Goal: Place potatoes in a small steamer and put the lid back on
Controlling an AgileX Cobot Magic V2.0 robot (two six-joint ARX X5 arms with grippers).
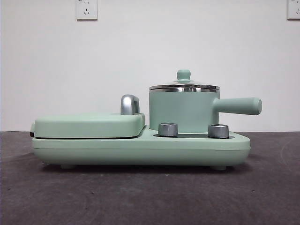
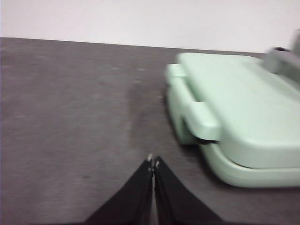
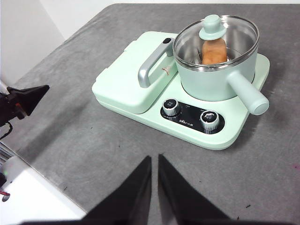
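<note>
The mint-green small steamer (image 1: 183,110) (image 3: 215,75) stands on the right half of the green cooker base (image 1: 140,147), its straight handle (image 1: 238,106) pointing right. The glass lid (image 1: 183,86) (image 3: 234,35) with its green knob (image 3: 212,27) sits on the steamer's rim. Through the glass an orange-brown potato (image 3: 214,50) stands inside the pot. My right gripper (image 3: 154,159) hovers shut, high over the table in front of the cooker. My left gripper (image 2: 153,162) is shut and low over the bare table beside the griddle end of the cooker (image 2: 243,117). It also shows as a dark tip (image 3: 28,97).
A flat green griddle cover (image 1: 89,125) (image 3: 131,79) with a chrome handle (image 1: 129,104) fills the cooker's left half. Two steel dials (image 1: 168,130) (image 1: 218,131) stand at the front. Dark grey table (image 1: 140,197) lies all around; its edge (image 3: 42,183) runs near the left gripper.
</note>
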